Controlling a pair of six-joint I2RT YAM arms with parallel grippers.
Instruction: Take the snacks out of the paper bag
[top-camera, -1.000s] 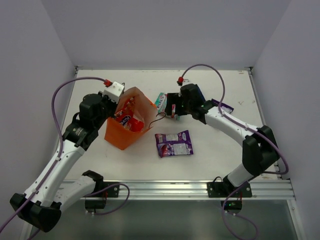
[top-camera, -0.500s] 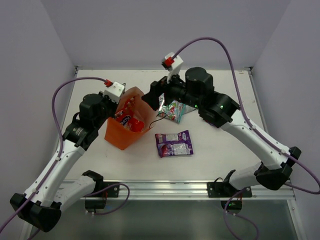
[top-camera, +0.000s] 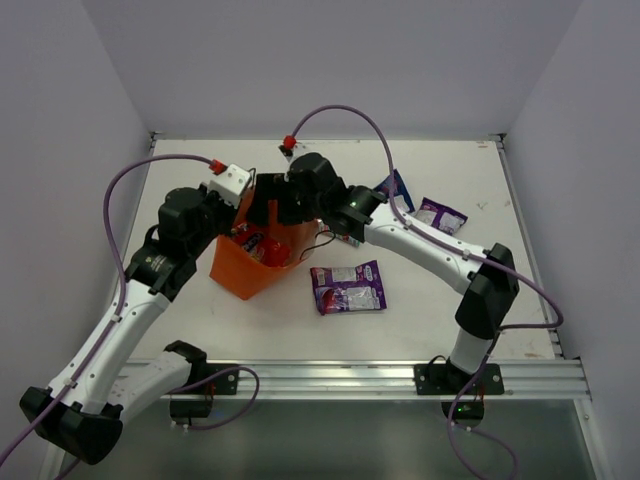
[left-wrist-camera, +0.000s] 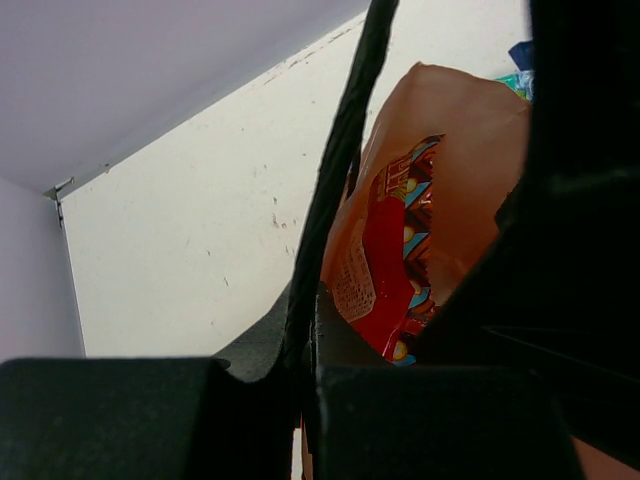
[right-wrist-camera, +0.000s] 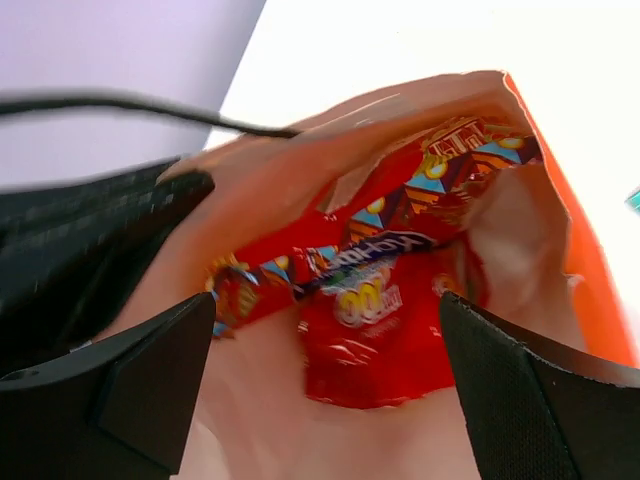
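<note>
The orange paper bag (top-camera: 245, 275) stands left of centre, mouth up. My left gripper (top-camera: 233, 216) is shut on its left rim; in the left wrist view the jaws (left-wrist-camera: 308, 330) meet on the bag's edge (left-wrist-camera: 470, 150), with a red snack (left-wrist-camera: 385, 250) just inside. My right gripper (top-camera: 272, 213) hangs open over the bag's mouth. Its fingers (right-wrist-camera: 150, 380) stand wide on either side of two red-orange snacks (right-wrist-camera: 370, 320) lying in the bag's pale inside (right-wrist-camera: 250, 420). A purple snack (top-camera: 348, 287) lies on the table right of the bag.
A blue packet (top-camera: 395, 187) and another purple packet (top-camera: 440, 214) lie at the back right of the white table (top-camera: 180, 330). Side walls close in the table. A loop handle (top-camera: 318, 238) sticks out from the bag's right side.
My right arm left the teal-green packet on the table, rose and swung left over the bag's mouth, jaws opening wider. The left arm and bag stayed put.
</note>
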